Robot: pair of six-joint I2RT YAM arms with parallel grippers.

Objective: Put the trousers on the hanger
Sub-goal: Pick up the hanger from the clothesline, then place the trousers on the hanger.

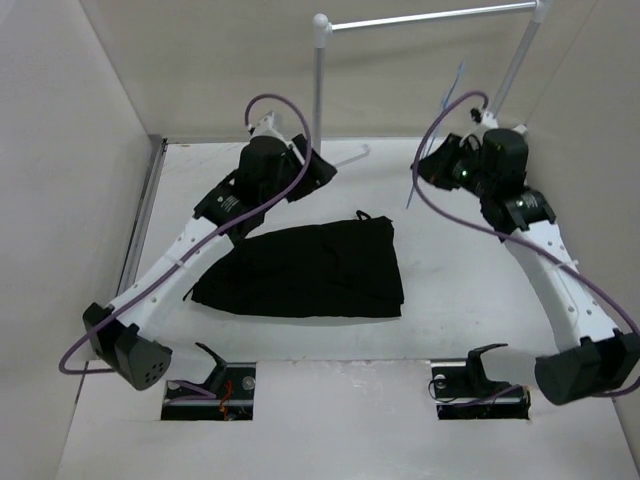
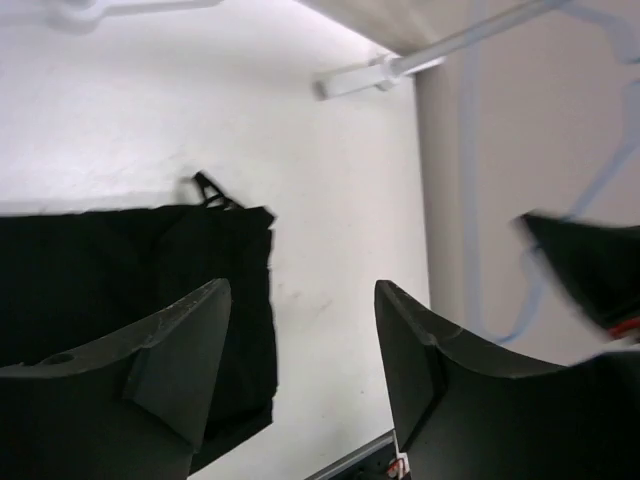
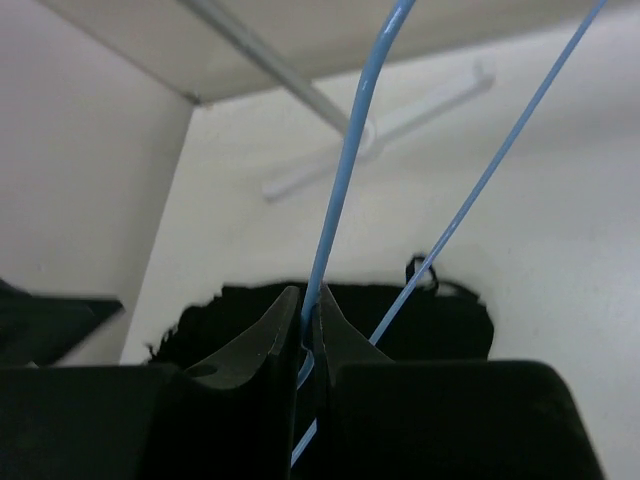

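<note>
Right wrist view: we clamp the hanger (image 3: 340,170) wire aloft in the right gripper (image 3: 303,300), so the left gripper (image 2: 300,300), jaws apart and empty, can presumably feed the trousers (image 1: 300,270) through.

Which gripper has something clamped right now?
The right gripper: its jaws are shut on the thin pale blue wire hanger. The left gripper stands open and empty near the black fabric trousers.

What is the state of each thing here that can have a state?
Black soft-fabric trousers, folded, lying flat on the white table, not on the hanger.
Thin pale blue wire hanger, clamped in the right jaws.
Left jaws, open, empty.
Right jaws, shut on the hanger.
White tubular rack, upright.
</note>
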